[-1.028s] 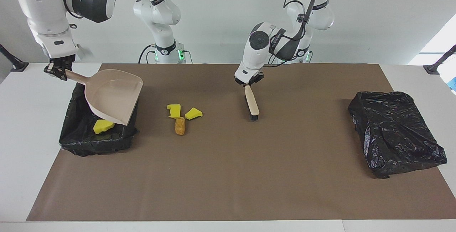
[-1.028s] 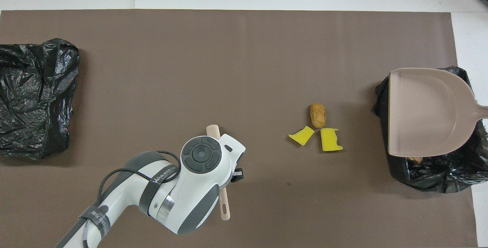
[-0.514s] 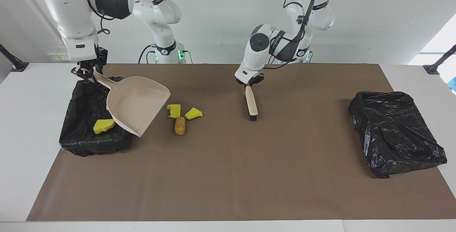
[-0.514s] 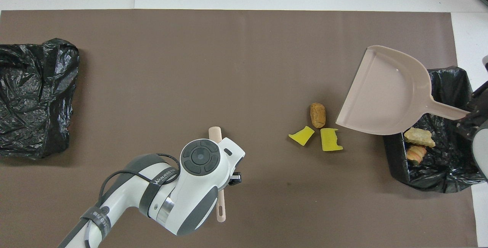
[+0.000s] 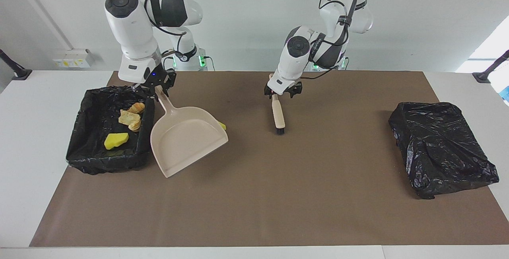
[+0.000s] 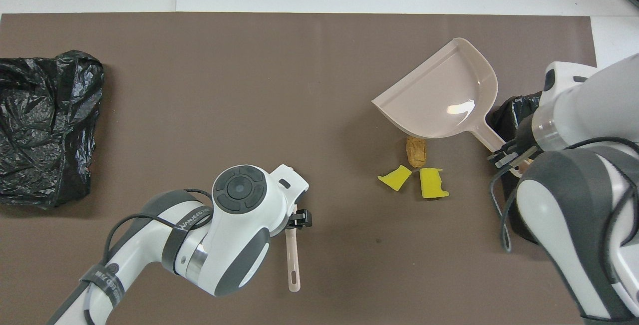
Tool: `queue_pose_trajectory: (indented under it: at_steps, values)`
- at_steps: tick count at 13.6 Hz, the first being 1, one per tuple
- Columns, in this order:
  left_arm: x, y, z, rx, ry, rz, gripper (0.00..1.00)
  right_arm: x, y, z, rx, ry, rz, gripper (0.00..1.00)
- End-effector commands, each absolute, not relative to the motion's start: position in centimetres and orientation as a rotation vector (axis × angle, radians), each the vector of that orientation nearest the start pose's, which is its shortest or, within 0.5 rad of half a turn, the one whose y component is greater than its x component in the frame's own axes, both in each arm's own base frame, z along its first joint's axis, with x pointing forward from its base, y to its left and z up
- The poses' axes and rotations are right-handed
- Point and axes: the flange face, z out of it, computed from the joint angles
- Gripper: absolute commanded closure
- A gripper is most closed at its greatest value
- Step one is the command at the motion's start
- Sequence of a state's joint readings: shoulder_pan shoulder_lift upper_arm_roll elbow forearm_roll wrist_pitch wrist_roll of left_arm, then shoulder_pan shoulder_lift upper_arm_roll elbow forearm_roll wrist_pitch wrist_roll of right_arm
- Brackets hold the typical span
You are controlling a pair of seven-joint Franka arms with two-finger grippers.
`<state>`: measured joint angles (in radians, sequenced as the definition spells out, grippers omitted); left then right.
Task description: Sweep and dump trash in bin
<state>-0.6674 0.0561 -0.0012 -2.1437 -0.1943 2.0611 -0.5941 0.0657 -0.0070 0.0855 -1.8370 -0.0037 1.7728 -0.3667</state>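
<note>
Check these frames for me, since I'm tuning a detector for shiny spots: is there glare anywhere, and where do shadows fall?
Overhead view: a bright glare patch sits inside the dustpan near its handle; the black bag shows scattered glints. Facing view: the dustpan casts a soft shadow on the brown mat beside its mouth; the brush has a faint one.

We're getting one high camera facing the robots across the table, another looking steeply down from their end; both are covering the brown mat [image 5: 254, 195] [image 6: 249, 65].

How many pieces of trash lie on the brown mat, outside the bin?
3. An orange-brown lump lies at the dustpan's edge; one yellow chunk and a second yellow chunk lie beside it, nearer to the robots. The dustpan may hide others.
</note>
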Motion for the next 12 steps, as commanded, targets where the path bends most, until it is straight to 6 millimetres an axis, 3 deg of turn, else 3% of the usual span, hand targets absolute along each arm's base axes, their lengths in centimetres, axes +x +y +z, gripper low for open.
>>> queue_pose_trajectory:
  at_steps: [1, 3, 5, 9, 12]
  values:
    - [44.2, -30.7, 40.3, -3.159, -0.087, 0.290, 0.00, 56.3, 12.8, 49.4, -3.013, -0.617, 0.033, 1.00]
    - [47.0, -26.9, 42.8, -3.168, -0.144, 0.227, 0.00, 57.2, 16.7, 47.5, -3.022, -0.537, -0.016, 1.00]
    - [49.4, -21.9, 45.4, -3.201, -0.214, 0.156, 0.00, 57.6, 21.1, 45.9, -3.022, -0.472, -0.075, 1.00]
    - [51.4, -14.0, 47.4, -3.214, -0.226, 0.135, 0.00, 57.7, 30.6, 40.8, -3.013, -0.252, -0.123, 1.00]
    - [52.5, -9.2, 49.4, -3.230, -0.198, 0.100, 0.00, 58.2, 38.4, 37.0, -3.002, -0.086, -0.134, 1.00]
